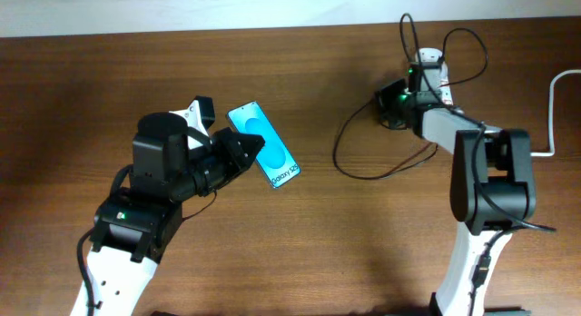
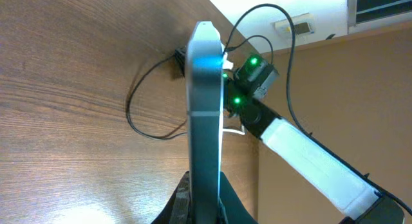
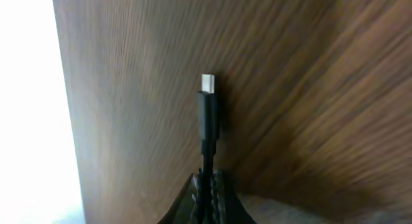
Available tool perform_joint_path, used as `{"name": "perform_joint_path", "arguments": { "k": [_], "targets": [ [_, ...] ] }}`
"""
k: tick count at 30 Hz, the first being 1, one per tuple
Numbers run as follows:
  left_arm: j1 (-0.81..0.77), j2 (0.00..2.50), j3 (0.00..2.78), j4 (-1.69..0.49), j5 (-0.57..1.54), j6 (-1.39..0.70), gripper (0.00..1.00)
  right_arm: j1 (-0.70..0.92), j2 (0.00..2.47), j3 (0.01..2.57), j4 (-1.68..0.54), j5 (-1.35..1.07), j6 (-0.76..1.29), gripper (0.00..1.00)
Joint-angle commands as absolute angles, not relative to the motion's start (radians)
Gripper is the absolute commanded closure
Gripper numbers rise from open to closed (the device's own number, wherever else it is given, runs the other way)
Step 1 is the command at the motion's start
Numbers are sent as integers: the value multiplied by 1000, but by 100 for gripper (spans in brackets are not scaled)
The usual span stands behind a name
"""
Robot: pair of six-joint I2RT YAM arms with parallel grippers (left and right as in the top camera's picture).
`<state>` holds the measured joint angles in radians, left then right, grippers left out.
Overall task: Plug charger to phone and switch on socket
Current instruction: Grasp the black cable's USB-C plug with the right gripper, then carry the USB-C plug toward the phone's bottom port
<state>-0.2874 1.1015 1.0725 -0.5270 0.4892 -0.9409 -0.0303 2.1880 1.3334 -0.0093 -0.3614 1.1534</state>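
Two robot arms are seen over a brown wooden table [image 1: 82, 89]. From above, the left arm [image 1: 136, 225] is found at about 8 o'clock and the right arm [image 1: 486, 180] at about 3 o'clock.

The phone [image 1: 277, 158] is held by the left claw [image 1: 245, 153], which is shut tight on it. From above, the phone is seen near the middle, a little toward 9 o'clock. Its bright blue screen is turned up and its white strip is pointed toward 5 o'clock. In the left wrist view the phone is seen edge-on, sticking out from the claw toward 12 o'clock.

The charger [image 3: 207, 118] is pinched by the right claw [image 3: 207, 185], which is closed on the thin black wire just behind the small black tip. In the right wrist view the tip is pointed toward 12 o'clock, and its little silver end is shown bare against the wood. From above, the rest of the black wire is seen in a loose loop on the table, toward 7 o'clock from the right claw.

The socket [image 1: 430, 67] is seen at about 1 o'clock from above, just beside the right claw. Black wires are looped near it. A thick white cord [image 1: 551, 116] is seen at the edge at 3 o'clock. Whether the switch is on cannot be told. The phone and the charger tip are kept well apart.
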Motion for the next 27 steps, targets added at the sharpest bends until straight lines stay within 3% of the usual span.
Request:
{"name": "perform_joint_path", "arguments": {
  "k": [1, 8, 17, 20, 23, 27],
  "targets": [
    [-285, 1084, 1098, -517, 489, -922, 100, -47, 2131, 1436, -247, -389, 879, 96],
    [-285, 1084, 1098, -513, 489, -812, 100, 7, 1888, 1467, -632, -375, 450, 96],
    [-96, 1084, 1098, -492, 661, -738, 100, 22, 1690, 1467, -1117, -803, -184, 96],
    [-60, 1084, 1098, -459, 736, -721, 100, 102, 1689, 1463, -1290, -891, -387, 96],
    [-52, 1084, 1098, -391, 828, -701, 100, 213, 1689, 1463, -1312, -878, -416, 95],
    [-51, 1084, 1098, -397, 854, -701, 100, 244, 1689, 1463, -1330, -860, -433, 96]
  ]
}}
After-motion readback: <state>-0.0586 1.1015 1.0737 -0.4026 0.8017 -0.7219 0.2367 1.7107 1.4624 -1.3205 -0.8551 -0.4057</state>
